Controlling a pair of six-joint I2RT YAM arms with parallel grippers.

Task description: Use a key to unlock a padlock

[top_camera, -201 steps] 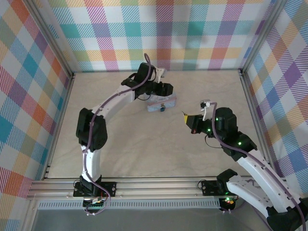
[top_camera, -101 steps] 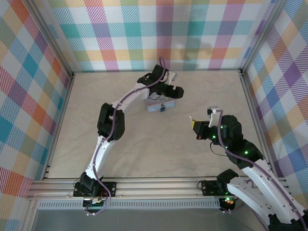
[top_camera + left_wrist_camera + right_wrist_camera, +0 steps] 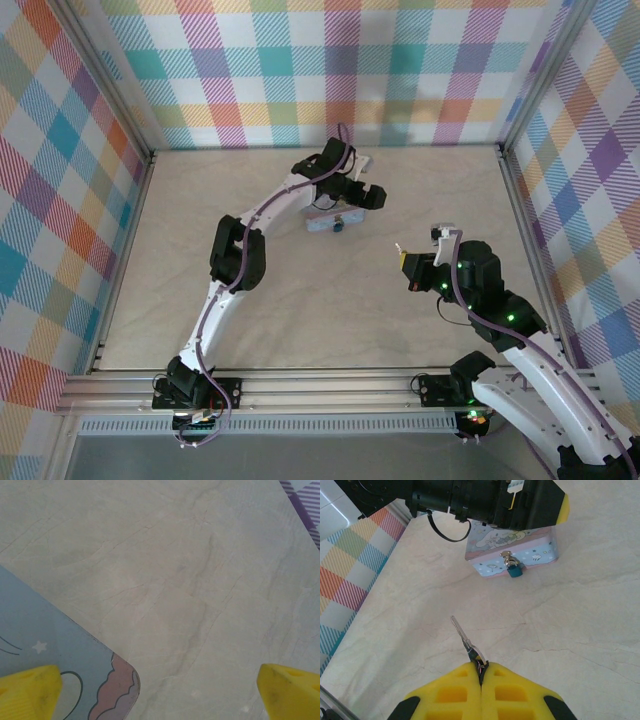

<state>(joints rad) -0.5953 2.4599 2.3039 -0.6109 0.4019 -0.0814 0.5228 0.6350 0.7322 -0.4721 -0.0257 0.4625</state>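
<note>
The pale marbled worktop (image 3: 300,300) is fenced by plaid walls (image 3: 330,70) whose tops run out of the overhead view. The left arm (image 3: 235,260) reaches from its base at 7 o'clock to the far middle, around 12 o'clock, while the right arm (image 3: 500,320) bends in from 4 o'clock, its lower links cut off by the frame. Under the left arm's end lies a pastel cartoon-printed box (image 3: 490,542), its top mostly covered from above; the left wrist camera catches only one rounded corner of it at 7 o'clock. The left tool (image 3: 160,692) is spread wide above that box, its yellow fingertips (image 3: 30,690) showing merely as cropped wedges in the bottom corners, one over the box's corner, the other over bare worktop. The right tool (image 3: 481,672), well apart at 3 o'clock, is pressed together, pinching the head of the key (image 3: 462,632); the head is hidden between the pads, with the silver blade pointing to 11 o'clock. The padlock (image 3: 514,570) hangs at the box's front clasp, at 1 o'clock from the key in the right wrist view; its keyhole is too small to make out.
</note>
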